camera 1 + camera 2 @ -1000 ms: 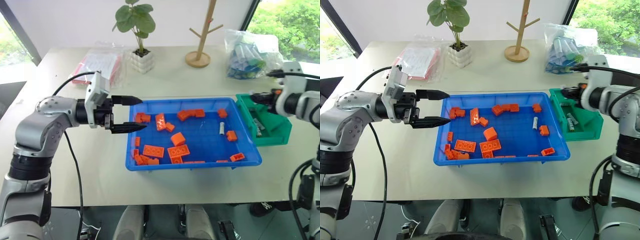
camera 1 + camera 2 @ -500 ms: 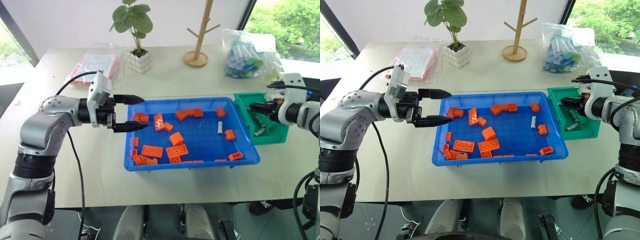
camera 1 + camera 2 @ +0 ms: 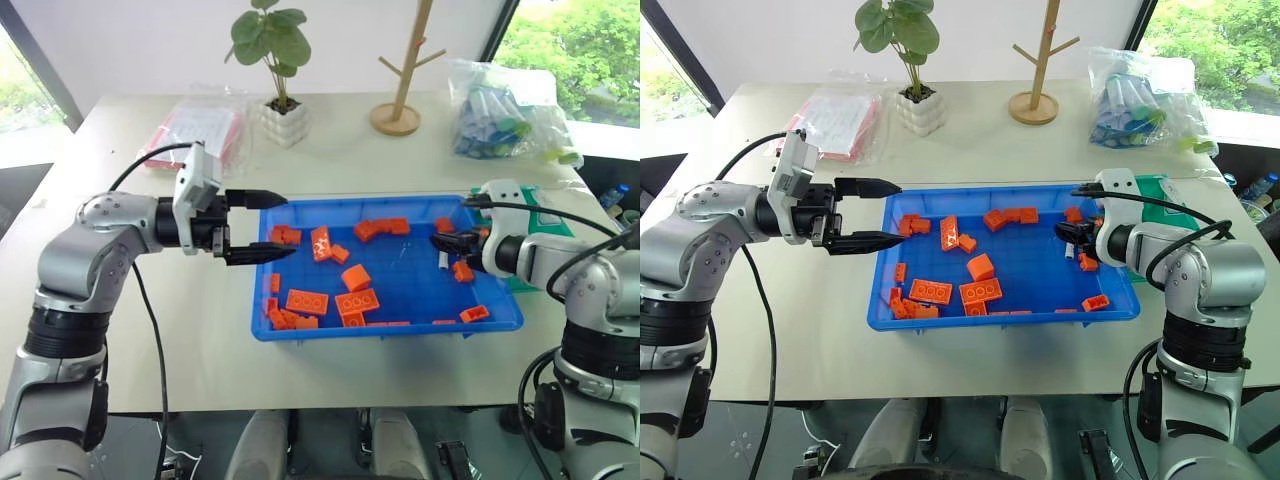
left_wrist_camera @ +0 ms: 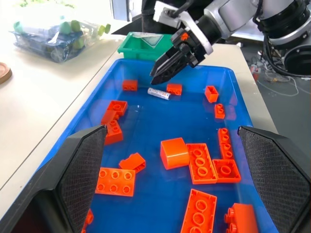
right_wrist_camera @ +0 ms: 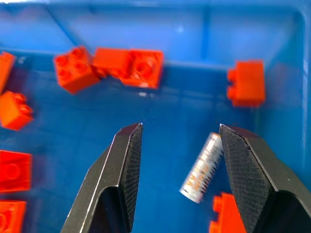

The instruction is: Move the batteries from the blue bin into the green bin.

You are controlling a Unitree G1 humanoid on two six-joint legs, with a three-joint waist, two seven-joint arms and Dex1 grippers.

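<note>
One battery (image 5: 201,168) left in my blue bin (image 3: 385,325); right gripper (image 5: 179,145) open above it, left gripper (image 3: 262,226) spread empty; green bin (image 4: 141,44) awaits.

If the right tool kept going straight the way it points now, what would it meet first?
Most likely the bare blue bin floor beside the battery, which lies close to one finger of the open right tool; exact depth is unclear.

An office-like room — pale table (image 3: 330,150), potted plant (image 3: 272,55), big windows (image 3: 570,40).

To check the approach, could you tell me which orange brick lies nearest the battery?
The small orange brick beside the battery, toward the green bin.
</note>
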